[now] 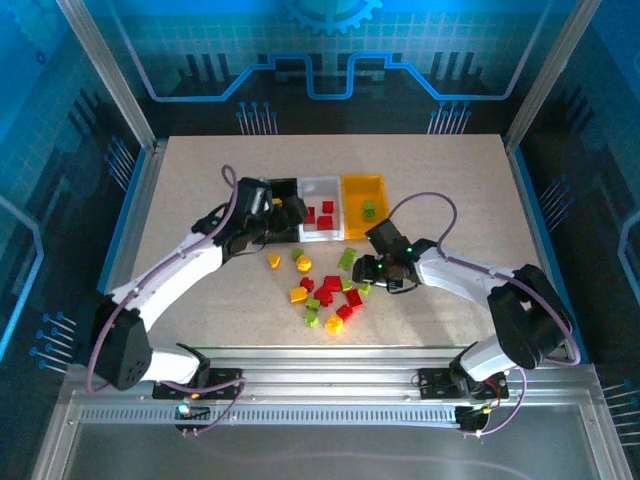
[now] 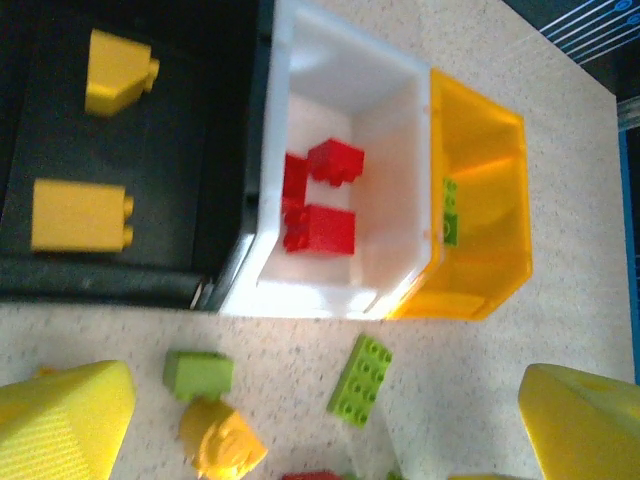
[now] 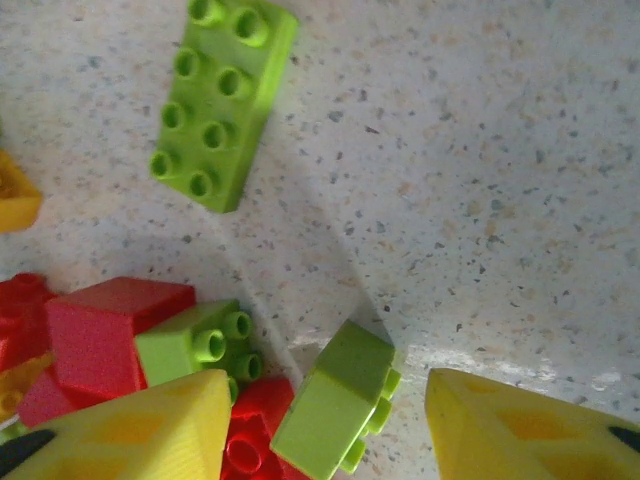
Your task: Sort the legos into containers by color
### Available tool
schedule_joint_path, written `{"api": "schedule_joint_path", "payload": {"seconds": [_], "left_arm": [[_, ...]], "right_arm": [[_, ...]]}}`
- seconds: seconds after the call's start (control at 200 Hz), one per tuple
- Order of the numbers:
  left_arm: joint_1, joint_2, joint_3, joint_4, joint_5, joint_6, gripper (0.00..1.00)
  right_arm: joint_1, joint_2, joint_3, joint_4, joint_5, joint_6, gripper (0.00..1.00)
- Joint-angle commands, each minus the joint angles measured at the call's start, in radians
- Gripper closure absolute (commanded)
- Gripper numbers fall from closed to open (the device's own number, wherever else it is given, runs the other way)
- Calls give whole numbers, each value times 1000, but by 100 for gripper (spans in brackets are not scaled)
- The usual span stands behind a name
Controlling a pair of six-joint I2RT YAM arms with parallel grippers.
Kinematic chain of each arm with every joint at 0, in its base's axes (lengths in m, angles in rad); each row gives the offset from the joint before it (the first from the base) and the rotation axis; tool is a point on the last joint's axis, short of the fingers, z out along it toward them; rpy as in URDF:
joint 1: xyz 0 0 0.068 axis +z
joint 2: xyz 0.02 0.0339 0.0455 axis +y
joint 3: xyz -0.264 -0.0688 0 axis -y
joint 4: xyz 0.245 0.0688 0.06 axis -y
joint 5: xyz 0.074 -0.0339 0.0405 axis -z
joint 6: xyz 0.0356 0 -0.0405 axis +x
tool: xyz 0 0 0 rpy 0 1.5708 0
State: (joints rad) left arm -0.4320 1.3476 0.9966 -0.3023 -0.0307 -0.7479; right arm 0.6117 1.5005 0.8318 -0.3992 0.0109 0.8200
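The left tool (image 1: 282,207) hangs released over the black plastic bin (image 2: 100,275), hiding part of it from above. Its yellow fingers (image 2: 65,420) stand wide apart, cropped by the frame edge. Two yellow bricks (image 2: 80,215) lie inside. Red bricks (image 2: 320,200) overlap in the white bin (image 2: 330,300), so their count is unclear. A lime piece (image 2: 450,210) shows blurred in the translucent yellow bin (image 2: 490,270). The right tool (image 3: 325,410) straddles a tilted lime-green brick (image 3: 335,395) on the speckled bench (image 3: 480,150), unclenched, with a gap on one side. It half covers loose red pieces (image 3: 100,340).

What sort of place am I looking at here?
Probably a robot test cell: silver metal frame posts, blue circuit-patterned wall panels, and a white-and-black left arm and right arm bolted at a speckled beige tabletop.
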Motion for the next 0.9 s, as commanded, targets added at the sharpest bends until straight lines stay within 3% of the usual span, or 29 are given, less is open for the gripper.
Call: {"api": "schedule_joint_path", "payload": {"seconds": [0.0,0.245,0.46,0.7,0.895], "left_arm": [[1,-78,-111,27,61,-58,1],[2,-185,-250,41,86,-82,1],[1,-221,-307,40,106,-93,1],[2,-271,-362,2,110,-79,1],[2,-294,-415,-8,116,-91,1]], "right_arm": [[19,37,21,13,34,75,47],[30,83,7,-13,47,93,62],[28,-7,-22,-57,72,68,76],[-22,-160,136,-212,145,-122,78],[-78,-3,381,-224,178,-238,76]]}}
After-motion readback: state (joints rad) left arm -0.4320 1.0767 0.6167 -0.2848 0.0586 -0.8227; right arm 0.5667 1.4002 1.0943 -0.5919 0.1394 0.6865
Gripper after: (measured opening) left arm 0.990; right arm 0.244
